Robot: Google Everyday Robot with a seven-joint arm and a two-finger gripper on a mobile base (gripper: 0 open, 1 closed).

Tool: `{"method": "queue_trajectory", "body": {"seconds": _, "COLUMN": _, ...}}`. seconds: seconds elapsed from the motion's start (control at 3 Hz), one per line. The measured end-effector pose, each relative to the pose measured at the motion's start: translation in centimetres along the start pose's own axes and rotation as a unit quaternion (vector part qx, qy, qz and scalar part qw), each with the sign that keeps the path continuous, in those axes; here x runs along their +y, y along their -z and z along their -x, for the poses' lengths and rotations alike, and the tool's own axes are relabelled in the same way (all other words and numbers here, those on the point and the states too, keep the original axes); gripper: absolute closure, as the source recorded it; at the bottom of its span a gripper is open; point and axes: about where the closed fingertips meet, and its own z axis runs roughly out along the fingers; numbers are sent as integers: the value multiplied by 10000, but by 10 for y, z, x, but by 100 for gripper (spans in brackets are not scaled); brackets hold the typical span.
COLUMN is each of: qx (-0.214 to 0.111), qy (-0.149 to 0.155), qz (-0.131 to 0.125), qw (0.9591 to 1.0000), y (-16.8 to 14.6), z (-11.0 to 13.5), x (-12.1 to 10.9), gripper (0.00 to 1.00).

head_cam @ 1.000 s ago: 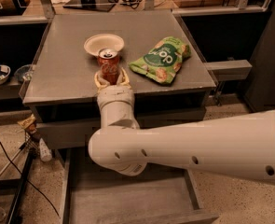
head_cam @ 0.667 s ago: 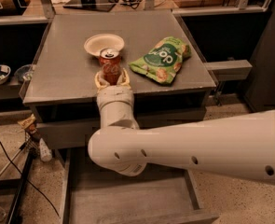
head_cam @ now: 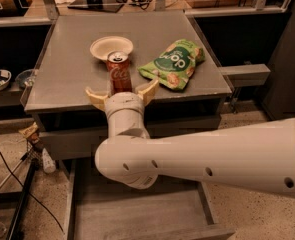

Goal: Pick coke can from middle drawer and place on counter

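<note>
You had the gripper [head_cam: 122, 87] at the middle of the frame, over the front edge of the table [head_cam: 67, 79], its two fingers spread wide and released, grasping nothing. The coke can [head_cam: 119, 70] stood upright on the table between those spread fingers, seemingly touching neither, with a white bowl [head_cam: 111, 46] just behind it and a green snack bag [head_cam: 174, 61] lying to its right. At the bottom of the frame, the middle drawer [head_cam: 137, 216] stood pulled out beneath the white arm [head_cam: 212, 156].
</note>
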Motion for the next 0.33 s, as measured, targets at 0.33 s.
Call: {"method": "queue_trajectory", "body": {"seconds": 0.33, "qx": 0, "qy": 0, "qz": 0, "qw": 10000, "y": 0, "z": 0, "x": 0, "gripper": 0}}
